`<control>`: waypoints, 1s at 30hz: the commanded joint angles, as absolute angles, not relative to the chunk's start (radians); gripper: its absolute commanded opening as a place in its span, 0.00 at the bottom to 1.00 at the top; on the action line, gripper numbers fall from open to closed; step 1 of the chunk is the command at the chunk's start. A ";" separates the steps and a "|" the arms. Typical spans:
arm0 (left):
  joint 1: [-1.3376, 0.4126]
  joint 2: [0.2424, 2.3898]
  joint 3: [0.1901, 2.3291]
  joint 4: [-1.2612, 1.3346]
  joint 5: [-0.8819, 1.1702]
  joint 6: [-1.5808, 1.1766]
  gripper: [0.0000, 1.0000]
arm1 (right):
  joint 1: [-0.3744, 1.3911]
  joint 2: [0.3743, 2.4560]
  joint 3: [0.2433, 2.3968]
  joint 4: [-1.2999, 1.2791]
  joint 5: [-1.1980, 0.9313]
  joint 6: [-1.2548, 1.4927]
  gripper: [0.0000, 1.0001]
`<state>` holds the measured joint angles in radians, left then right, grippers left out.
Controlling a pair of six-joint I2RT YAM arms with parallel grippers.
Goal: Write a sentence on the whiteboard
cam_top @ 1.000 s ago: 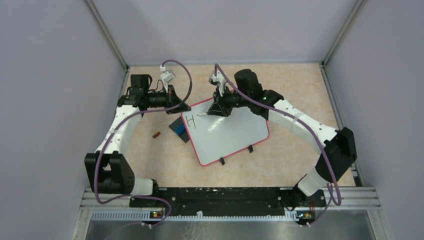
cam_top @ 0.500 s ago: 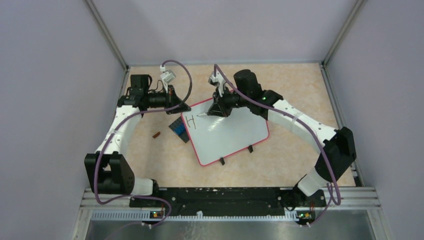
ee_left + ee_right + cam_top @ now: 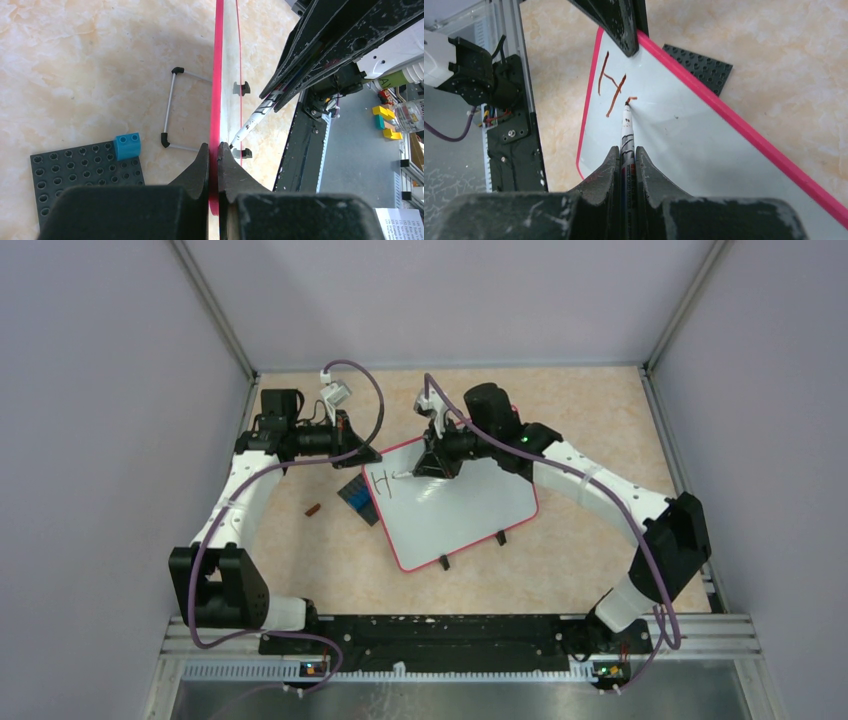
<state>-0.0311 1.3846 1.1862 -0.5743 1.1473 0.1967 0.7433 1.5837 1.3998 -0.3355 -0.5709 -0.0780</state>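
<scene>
The whiteboard [image 3: 465, 515] stands tilted on the tan table, with a red-pink frame and two black feet. My left gripper [image 3: 352, 443] is shut on the board's far left frame edge [image 3: 217, 100]. My right gripper [image 3: 432, 462] is shut on a white marker [image 3: 626, 135], whose tip touches the board. Of the sentence only a red-brown "H" [image 3: 610, 87] and a short stroke beside it show, near the board's top left corner [image 3: 380, 481].
A dark studded baseplate [image 3: 358, 500] lies left of the board, with a blue brick [image 3: 126, 146] on it. A small brown piece [image 3: 313, 509] lies on the table further left. The board's wire stand [image 3: 172, 107] shows behind it. Grey walls enclose the table.
My right gripper has shifted slightly left with the marker, and a short new stroke has appeared beside the "H". My left arm has not moved.
</scene>
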 commanded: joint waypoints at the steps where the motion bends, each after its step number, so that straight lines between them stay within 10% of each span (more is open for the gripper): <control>1: -0.045 1.365 1.171 -0.576 1.133 0.210 0.00 | 0.750 1.545 1.375 -0.316 -0.571 -0.095 0.00; 30: -0.045 1.366 1.172 -0.575 1.135 0.209 0.00 | 0.719 1.546 1.452 -0.350 -0.496 -0.127 0.00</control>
